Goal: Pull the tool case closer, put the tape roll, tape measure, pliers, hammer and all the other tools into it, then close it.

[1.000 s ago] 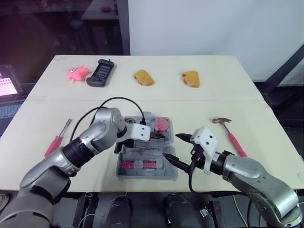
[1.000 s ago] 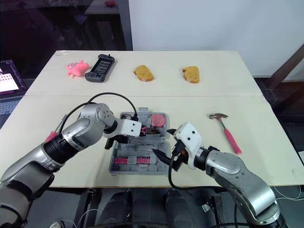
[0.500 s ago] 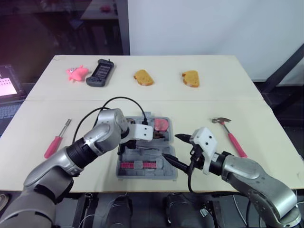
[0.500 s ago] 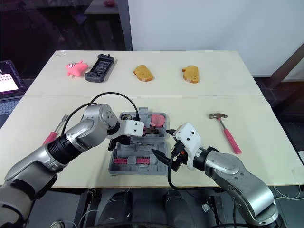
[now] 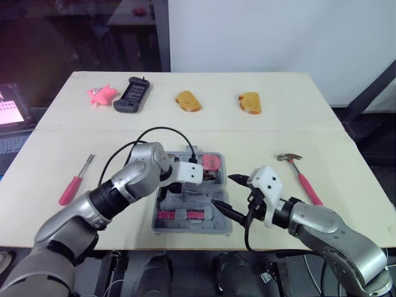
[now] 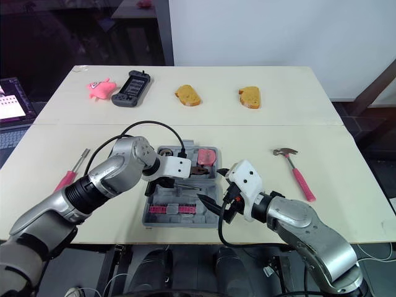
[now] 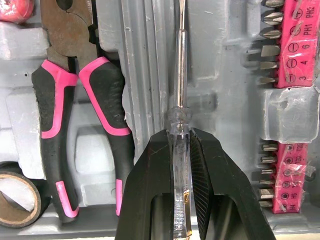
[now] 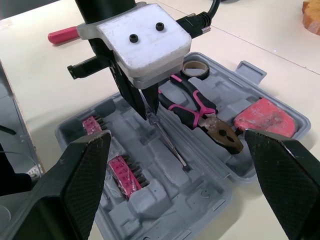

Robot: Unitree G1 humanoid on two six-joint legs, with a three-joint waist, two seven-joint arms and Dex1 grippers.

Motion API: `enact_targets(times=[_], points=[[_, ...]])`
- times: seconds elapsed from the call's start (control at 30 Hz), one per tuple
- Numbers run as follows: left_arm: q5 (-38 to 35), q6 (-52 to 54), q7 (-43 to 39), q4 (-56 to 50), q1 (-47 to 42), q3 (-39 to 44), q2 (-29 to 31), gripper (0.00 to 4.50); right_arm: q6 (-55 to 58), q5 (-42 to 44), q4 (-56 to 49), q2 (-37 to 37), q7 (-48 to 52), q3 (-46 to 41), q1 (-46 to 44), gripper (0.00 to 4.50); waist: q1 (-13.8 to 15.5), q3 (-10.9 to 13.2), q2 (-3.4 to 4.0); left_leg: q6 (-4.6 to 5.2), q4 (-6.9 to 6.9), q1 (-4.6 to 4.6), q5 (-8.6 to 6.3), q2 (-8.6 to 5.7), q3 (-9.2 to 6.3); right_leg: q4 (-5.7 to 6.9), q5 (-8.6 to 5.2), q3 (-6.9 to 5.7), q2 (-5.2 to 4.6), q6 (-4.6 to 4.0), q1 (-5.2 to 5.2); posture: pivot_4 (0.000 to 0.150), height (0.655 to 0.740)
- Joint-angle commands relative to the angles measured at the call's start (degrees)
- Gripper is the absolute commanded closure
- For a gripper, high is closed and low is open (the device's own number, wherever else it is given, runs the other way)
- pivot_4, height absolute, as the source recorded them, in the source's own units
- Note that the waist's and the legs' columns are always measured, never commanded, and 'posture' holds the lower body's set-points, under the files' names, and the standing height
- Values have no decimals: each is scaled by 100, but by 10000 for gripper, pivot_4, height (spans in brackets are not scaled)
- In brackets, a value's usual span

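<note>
The grey tool case [image 5: 192, 225] lies open near the table's front edge. In it are the pink-handled pliers [image 7: 75, 100], a tape roll [image 7: 15, 192], a red tape measure [image 8: 262, 116] and pink bit holders [image 7: 295, 45]. My left gripper [image 7: 179, 134] hovers over the case's middle, shut on a clear-handled screwdriver [image 7: 180, 65] whose shaft lies along a groove in the tray. My right gripper [image 5: 223, 192] stands open at the case's right edge, holding nothing. The pink-handled hammer [image 5: 301, 175] lies on the table to the right, and a pink screwdriver [image 5: 73, 184] to the left.
Along the far side of the table lie a pink toy [image 5: 101, 94], a black handheld device [image 5: 132, 94] and two bread pieces [image 5: 187, 101] [image 5: 250, 102]. A screen [image 5: 9, 111] stands beyond the table's left edge.
My left gripper has shifted slightly right over the case with the clear screwdriver still in it. The right arm has not moved.
</note>
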Motion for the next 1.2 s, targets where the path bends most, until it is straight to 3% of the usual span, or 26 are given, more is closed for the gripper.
enact_targets(times=[0.03,0.2,0.3,0.63,1.1,1.2], points=[[-43,-49,50,3,-17,48,-26,44156,-57,-4,-175,23,-1,17,-9,0,1,0,0,0,0,0,0,0,0,0,0,0,0,0,0,1500,7400],[-81,-53,62,6,-18,34,-21,44156,-67,-16,-172,28,-3,18,-7,0,3,0,0,0,0,0,0,0,0,0,0,0,0,0,0,1500,7400],[-68,-93,62,8,-19,18,7,31753,-68,-18,-178,23,-2,8,12,0,9,0,0,0,0,0,0,0,0,0,0,0,0,0,0,1500,7400],[-215,-195,51,-8,-167,288,141,31753,-80,-19,-160,15,21,-6,4,0,-13,0,0,0,-1,0,0,0,0,0,0,0,0,0,-1,1500,7400],[-1665,-1155,-328,87,327,1342,546,31753,-94,-23,-133,-14,77,-28,-27,0,-14,0,0,0,-1,-2,0,1,1,0,0,0,0,0,-4,1500,7400],[-1731,-1233,-270,131,386,1324,498,39940,-84,-23,-122,-15,98,-32,-56,0,-17,0,0,0,0,-2,0,0,0,0,0,0,0,0,-3,1500,7400]])
